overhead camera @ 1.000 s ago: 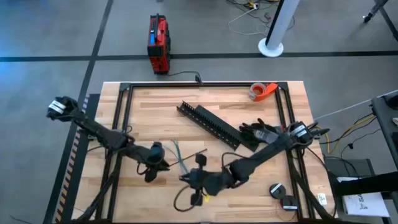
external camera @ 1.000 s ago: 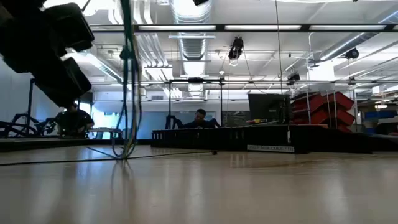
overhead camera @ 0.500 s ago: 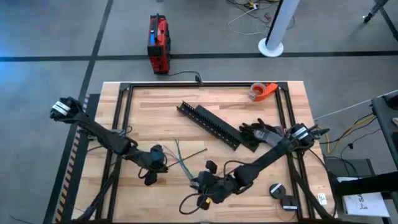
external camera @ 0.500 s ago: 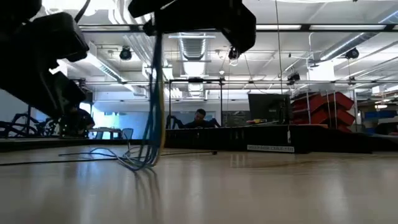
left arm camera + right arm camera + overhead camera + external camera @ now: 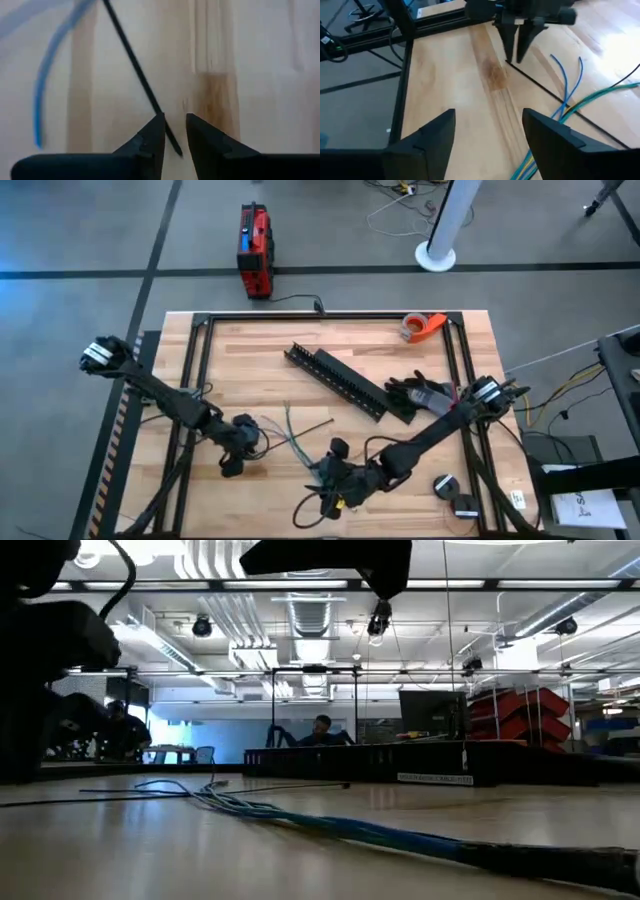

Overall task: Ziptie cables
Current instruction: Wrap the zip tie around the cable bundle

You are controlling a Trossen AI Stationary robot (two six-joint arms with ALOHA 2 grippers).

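Left gripper hangs low over the worktop, its fingers narrowly apart around the end of a thin black strip, perhaps a ziptie, though contact is unclear. Right gripper sits near the front edge, spread wide and holding nothing. Cables lie flat between the two: a loose bunch of thin green and blue wires, fanning at one end. Farther back lies a black slotted rail, with a tape roll beyond.

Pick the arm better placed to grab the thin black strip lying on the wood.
Left. The left tool hangs directly over the black strip, fingers slightly apart astride its end. The right tool is open, farther away.
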